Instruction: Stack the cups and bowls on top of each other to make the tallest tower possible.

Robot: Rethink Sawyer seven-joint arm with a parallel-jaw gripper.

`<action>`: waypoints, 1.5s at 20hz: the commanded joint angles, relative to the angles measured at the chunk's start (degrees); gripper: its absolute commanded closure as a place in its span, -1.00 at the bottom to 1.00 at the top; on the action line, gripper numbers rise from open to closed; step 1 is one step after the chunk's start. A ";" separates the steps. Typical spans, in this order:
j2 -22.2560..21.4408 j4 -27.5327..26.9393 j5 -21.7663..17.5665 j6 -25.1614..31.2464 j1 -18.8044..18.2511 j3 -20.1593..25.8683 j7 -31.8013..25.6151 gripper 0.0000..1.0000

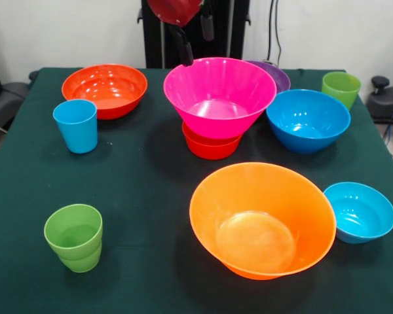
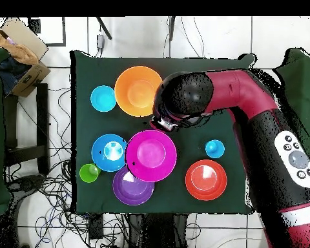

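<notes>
Jaws (image 1: 183, 57) beside pink bowl (image 1: 219, 95) rim.

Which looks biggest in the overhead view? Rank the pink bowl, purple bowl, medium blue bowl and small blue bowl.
1. Pink bowl
2. Purple bowl, partly covered by the pink one
3. Medium blue bowl, close to purple, so unsure
4. Small blue bowl

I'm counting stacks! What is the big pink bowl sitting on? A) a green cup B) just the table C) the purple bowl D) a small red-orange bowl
D: in the front view the pink bowl sits on a small red-orange bowl.
</notes>
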 commanded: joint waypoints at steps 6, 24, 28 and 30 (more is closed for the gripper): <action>-3.65 -4.99 -2.74 2.16 5.22 -0.11 -4.81 -1.00; 5.02 -14.79 -10.03 2.00 0.38 0.77 -29.53 -1.00; 6.84 -17.41 -12.76 2.40 -0.88 1.65 -36.16 -1.00; 7.43 -18.48 -13.41 2.48 -1.27 1.93 -38.49 -1.00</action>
